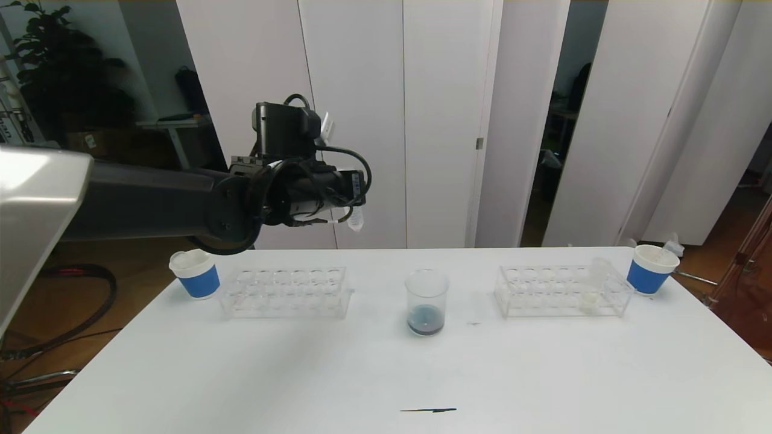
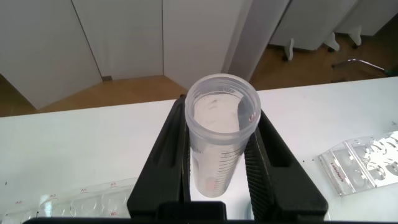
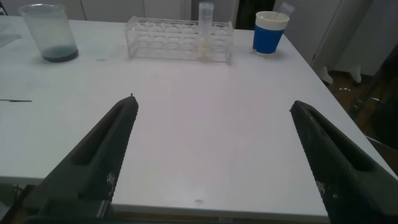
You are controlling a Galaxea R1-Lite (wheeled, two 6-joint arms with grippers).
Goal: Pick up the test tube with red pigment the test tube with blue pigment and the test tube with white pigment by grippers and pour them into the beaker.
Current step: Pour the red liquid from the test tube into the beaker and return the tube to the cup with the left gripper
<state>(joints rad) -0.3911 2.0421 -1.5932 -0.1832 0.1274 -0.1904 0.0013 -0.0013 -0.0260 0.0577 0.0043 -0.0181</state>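
My left gripper (image 1: 353,217) is raised high above the table, over the left rack, and is shut on a clear test tube (image 1: 356,219). In the left wrist view the tube (image 2: 219,134) sits between the black fingers (image 2: 264,168), open mouth toward the camera, nearly empty with a faint red trace. The beaker (image 1: 427,301) stands at the table's middle with dark blue-purple liquid at its bottom, and also shows in the right wrist view (image 3: 50,32). The white-pigment tube (image 1: 594,286) stands in the right rack. The blue-pigment tube is out of view. My right gripper (image 3: 212,104) is open and empty, low over the table's right front.
An empty clear rack (image 1: 283,292) stands at the left and another clear rack (image 1: 561,290) at the right. A blue-banded paper cup (image 1: 195,273) stands at the far left and another (image 1: 651,268) at the far right. A thin dark stick (image 1: 428,410) lies near the front edge.
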